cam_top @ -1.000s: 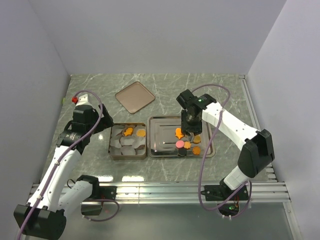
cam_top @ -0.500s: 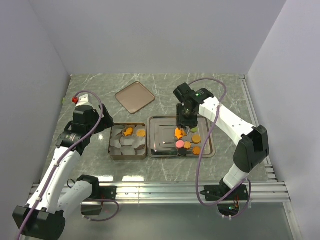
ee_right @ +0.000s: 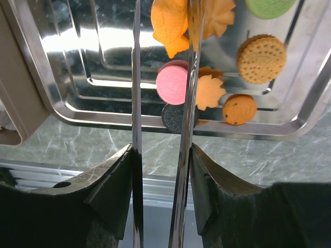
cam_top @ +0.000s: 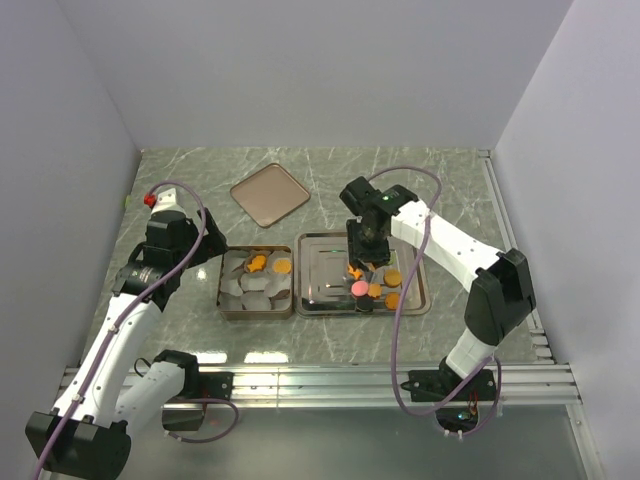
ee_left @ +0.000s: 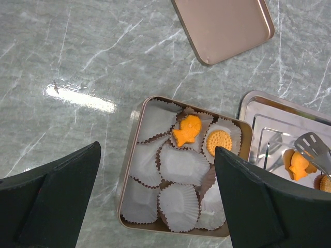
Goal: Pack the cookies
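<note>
Two cookies (ee_left: 186, 129) sit in the tin's (ee_left: 128, 175) cups (ee_left: 178, 205), tongs (ee_left: 309, 141) over the tray (ee_left: 269, 102).

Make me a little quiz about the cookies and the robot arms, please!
1. How many cookies lie in the tin?
2. True or false: the right gripper holds its tongs over the tin.
3. Which one lies on the silver tray? A pink cookie; B blue cookie; C purple cookie.

Key: 1: two. 2: false, the tongs are over the silver tray. 3: A.
</note>
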Robot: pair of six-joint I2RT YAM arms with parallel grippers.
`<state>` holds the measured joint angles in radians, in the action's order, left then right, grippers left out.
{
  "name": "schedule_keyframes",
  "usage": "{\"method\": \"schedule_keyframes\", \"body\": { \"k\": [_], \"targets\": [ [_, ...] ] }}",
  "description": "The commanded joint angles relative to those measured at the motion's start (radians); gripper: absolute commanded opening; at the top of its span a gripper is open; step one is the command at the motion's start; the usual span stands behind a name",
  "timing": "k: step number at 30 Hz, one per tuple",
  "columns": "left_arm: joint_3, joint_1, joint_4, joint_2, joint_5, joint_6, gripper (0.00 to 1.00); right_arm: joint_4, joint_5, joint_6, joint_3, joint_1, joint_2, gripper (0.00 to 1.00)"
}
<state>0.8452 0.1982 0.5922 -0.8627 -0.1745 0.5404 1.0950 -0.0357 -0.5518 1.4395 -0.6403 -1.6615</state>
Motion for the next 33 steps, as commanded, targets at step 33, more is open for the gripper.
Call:
{"method": "schedule_keyframes", "body": {
  "k": [33],
  "targets": [
    [0.003,0.004,-0.019,0.024,-0.013,0.007,0.97,0.114,-0.053,0.003,0.001,-0.159,0.086,0.54]
  ]
}}
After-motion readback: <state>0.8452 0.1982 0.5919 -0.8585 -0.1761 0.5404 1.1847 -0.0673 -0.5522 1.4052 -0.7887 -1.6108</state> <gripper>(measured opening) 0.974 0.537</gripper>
